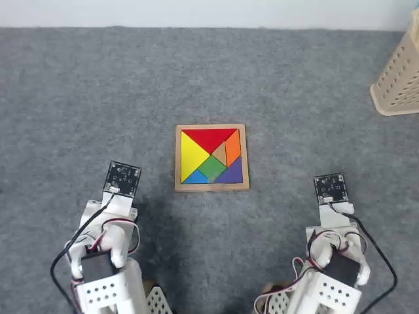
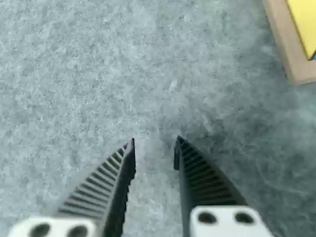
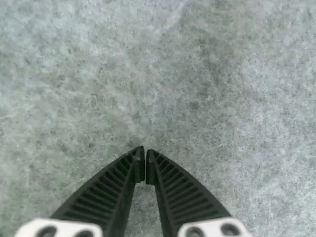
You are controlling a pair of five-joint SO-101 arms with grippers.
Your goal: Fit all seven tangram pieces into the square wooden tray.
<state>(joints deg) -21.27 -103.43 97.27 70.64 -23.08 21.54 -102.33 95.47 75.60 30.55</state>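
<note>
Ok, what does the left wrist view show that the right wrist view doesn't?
The left wrist view has a corner of the wooden tray with a yellow piece inside it, and the left gripper, open and empty. The right wrist view has the right gripper, shut on nothing. Both look down on grey carpet beneath the gripper.

Your high camera is fixed above the two white arms (image 1: 105,275), looking steeply down from well off over the grey carpet-like table cover (image 1: 294,85), with the square wooden tray (image 1: 211,128) near mid-frame. Your left wrist camera rides close over that cover, facing down along the black toothed left gripper (image 2: 153,148). The tray's corner at its edge is shared with the high view. Your right wrist camera looks down past the right gripper (image 3: 145,153), equally close.
</note>
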